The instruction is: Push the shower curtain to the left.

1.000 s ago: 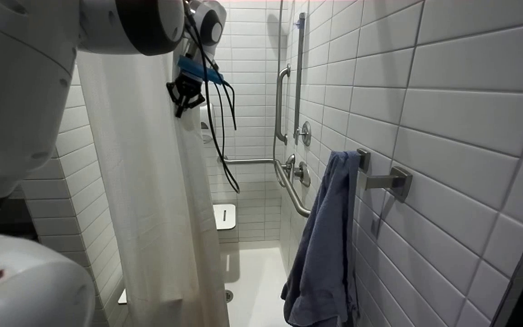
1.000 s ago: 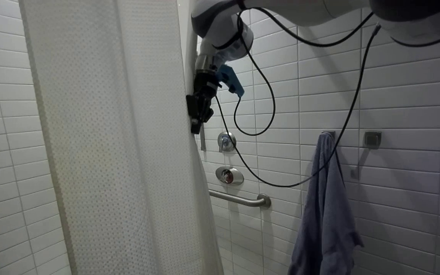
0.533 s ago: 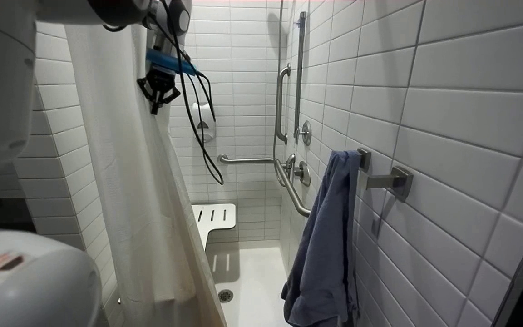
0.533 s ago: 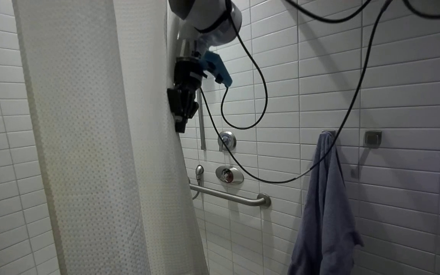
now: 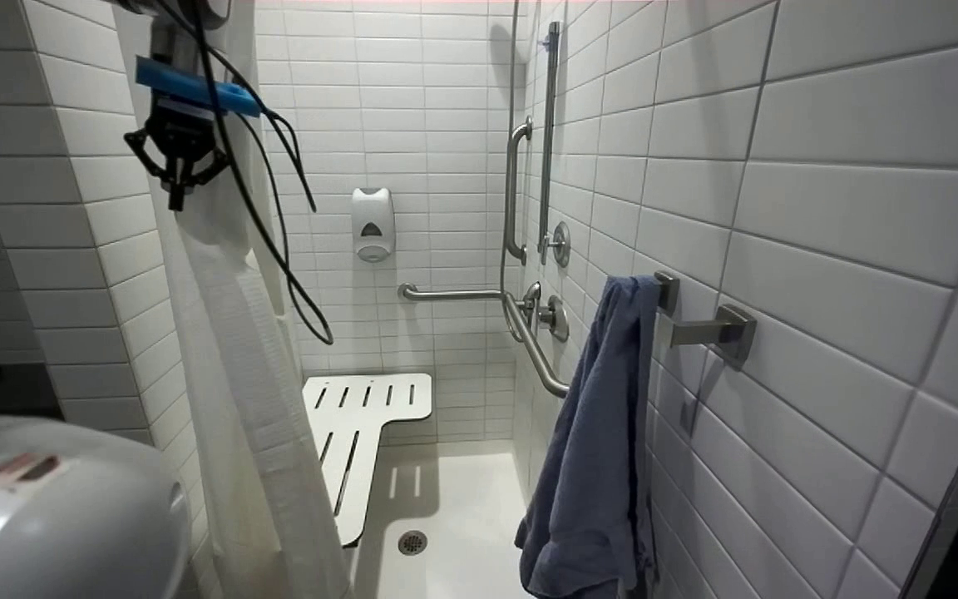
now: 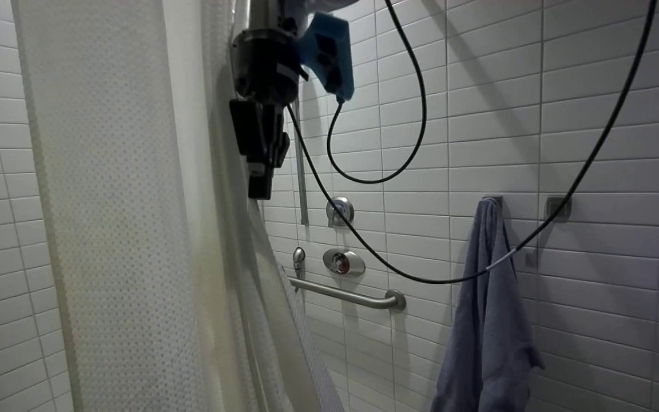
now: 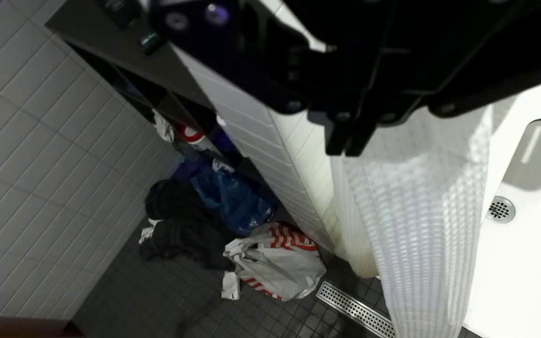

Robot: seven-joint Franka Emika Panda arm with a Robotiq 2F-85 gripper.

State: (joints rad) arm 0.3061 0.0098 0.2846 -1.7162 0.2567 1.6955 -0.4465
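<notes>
Plainly, the gripper (image 7: 347, 149) had its two fingertips together, side by side in the wrist view; whether they touched the fabric could not be told. It pointed downward in front of the shower curtain (image 5: 271, 441), which in an exterior view hung in long folds along the visible left edge of the shower floor (image 5: 471, 507), just beside the corner of a tiled pillar (image 5: 63, 216). There the curtain's lower right edge slanted outward and hid part of the left edge of a slotted white bench (image 5: 369, 424). Near the bench's front corner, a round drain (image 5: 412, 543) showed in the shower floor. A white dispenser (image 5: 373, 225) was fixed to the back wall (image 5: 454, 166), above the bench's far edge. In both exterior views a blue-grey towel (image 6: 487, 332) hung on the side wall (image 6: 610, 257), well apart from the curtain; a black cable (image 6: 438, 281) crossed in front of it in an exterior view. In the wrist view, on the dark tiled floor (image 7: 270, 321), a metal grate (image 7: 355, 309) reached the curtain's edge, and a red-and-white plastic bag (image 7: 282, 267) lay near the grate's upper left end.
</notes>
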